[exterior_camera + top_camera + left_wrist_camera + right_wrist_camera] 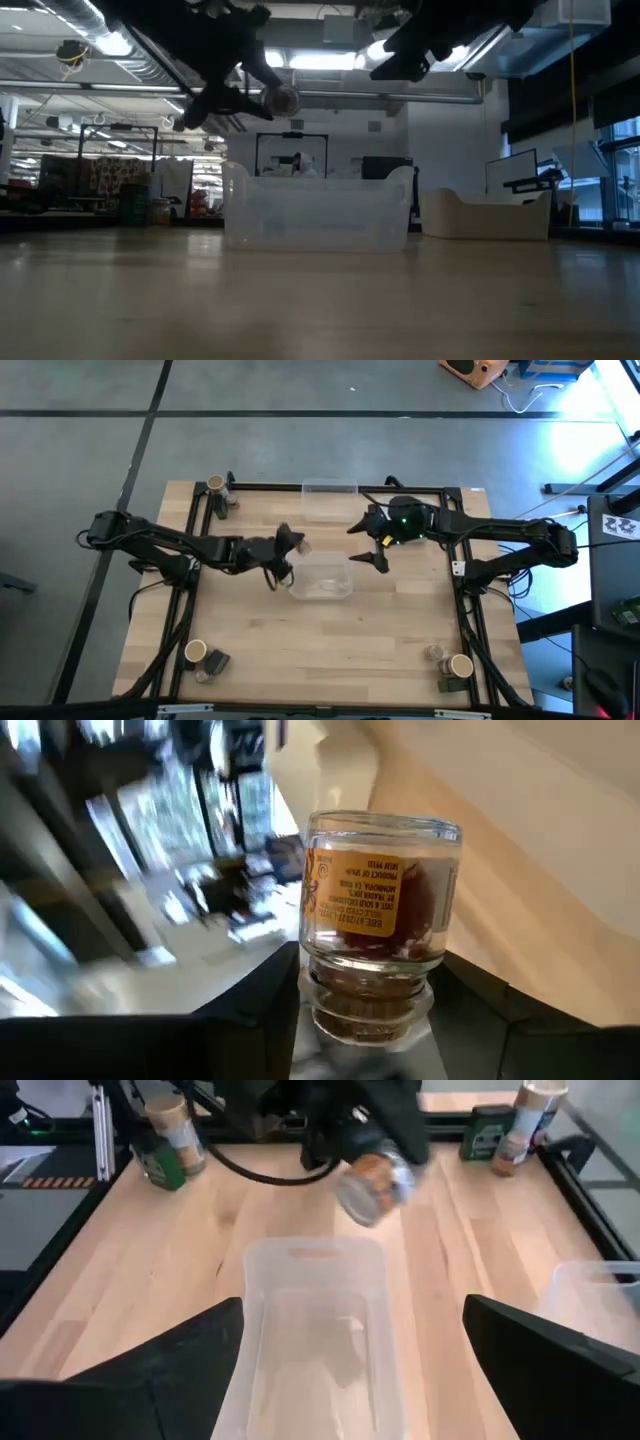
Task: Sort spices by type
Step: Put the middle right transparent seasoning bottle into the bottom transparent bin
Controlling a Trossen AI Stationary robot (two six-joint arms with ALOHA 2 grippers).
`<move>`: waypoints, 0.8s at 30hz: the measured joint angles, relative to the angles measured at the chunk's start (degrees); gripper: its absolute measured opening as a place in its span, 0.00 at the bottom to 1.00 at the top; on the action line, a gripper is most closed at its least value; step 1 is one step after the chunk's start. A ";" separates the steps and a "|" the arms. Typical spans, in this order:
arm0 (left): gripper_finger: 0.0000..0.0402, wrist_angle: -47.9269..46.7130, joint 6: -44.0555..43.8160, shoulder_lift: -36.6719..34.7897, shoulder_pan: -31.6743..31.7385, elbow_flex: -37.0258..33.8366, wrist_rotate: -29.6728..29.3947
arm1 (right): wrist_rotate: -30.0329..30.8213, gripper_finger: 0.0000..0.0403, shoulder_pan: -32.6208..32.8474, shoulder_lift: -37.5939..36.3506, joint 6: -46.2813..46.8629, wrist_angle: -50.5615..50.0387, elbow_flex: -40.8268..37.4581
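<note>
Left gripper (292, 543) clamped on a small spice jar (303, 546), held in the air at the near bin's (322, 577) left edge. Right gripper (368, 542) hangs fingers wide apart, empty, over the bin's right side. Step looks like drop-off: next, centre the jar over the bin, then release.

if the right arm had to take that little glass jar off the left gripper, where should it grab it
On the free glass end carrying the label. The left gripper clamps the small glass jar by its ribbed lid end, so only that round body sticks out. It hangs over the clear bin; the open right gripper should probably close across the body from the side opposite the left fingers.
</note>
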 joint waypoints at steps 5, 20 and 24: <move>0.41 -2.39 12.03 2.83 -4.51 0.54 -4.30 | 0.05 0.93 0.00 -0.23 0.00 -0.57 0.00; 0.41 -7.60 14.46 13.19 -11.75 0.55 -5.10 | 0.42 0.93 0.00 -0.28 1.69 -0.47 -0.02; 0.41 -6.58 14.54 15.11 -11.73 0.73 -5.74 | 0.46 0.93 0.00 -0.28 2.21 -0.33 -0.02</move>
